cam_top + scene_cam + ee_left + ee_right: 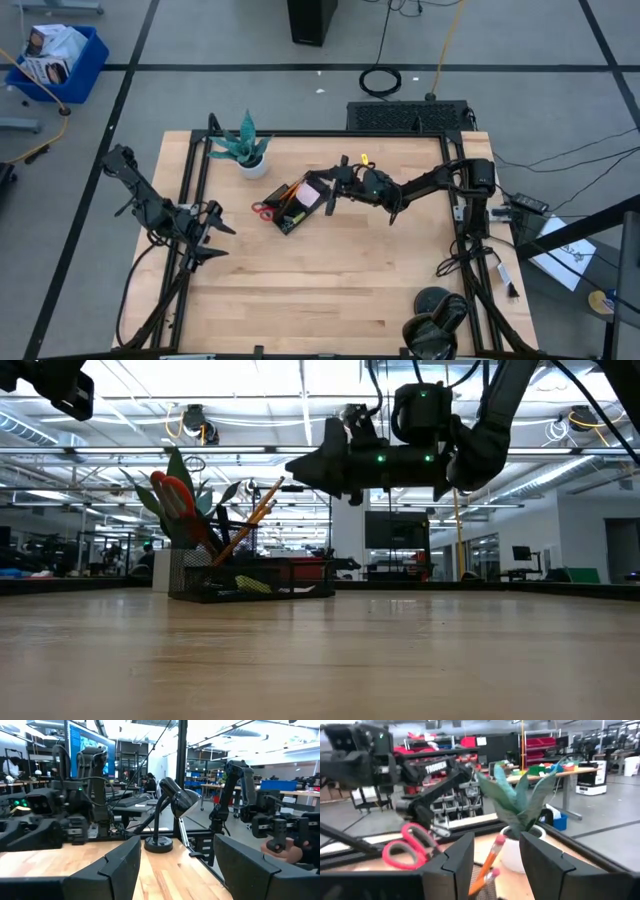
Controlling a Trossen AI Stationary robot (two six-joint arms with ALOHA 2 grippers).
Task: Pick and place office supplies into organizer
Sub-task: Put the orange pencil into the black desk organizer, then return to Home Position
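The black organizer [290, 208] stands mid-table, right of the potted plant [243, 148]. Red-handled scissors [175, 495] stand upright in it, handles up, and orange pencils [255, 515] lean in it, eraser ends up. A pink sticky pad [310, 193] lies at its right end. My right gripper [292, 466] hovers partly open just above and to the right of the organizer, pointing level toward the table's left. In the right wrist view a pencil's eraser end [499, 841] shows in the gap between the fingers of my right gripper [496, 865], beyond them. My left gripper [213, 232] waits open at the table's left edge.
The plant in its white pot [512, 852] stands just beyond the organizer, at the far left. A small yellow bit [364, 158] sits on my right arm's wrist. A black desk lamp sits at the near right corner. Black frame rails [190, 190] border the table.
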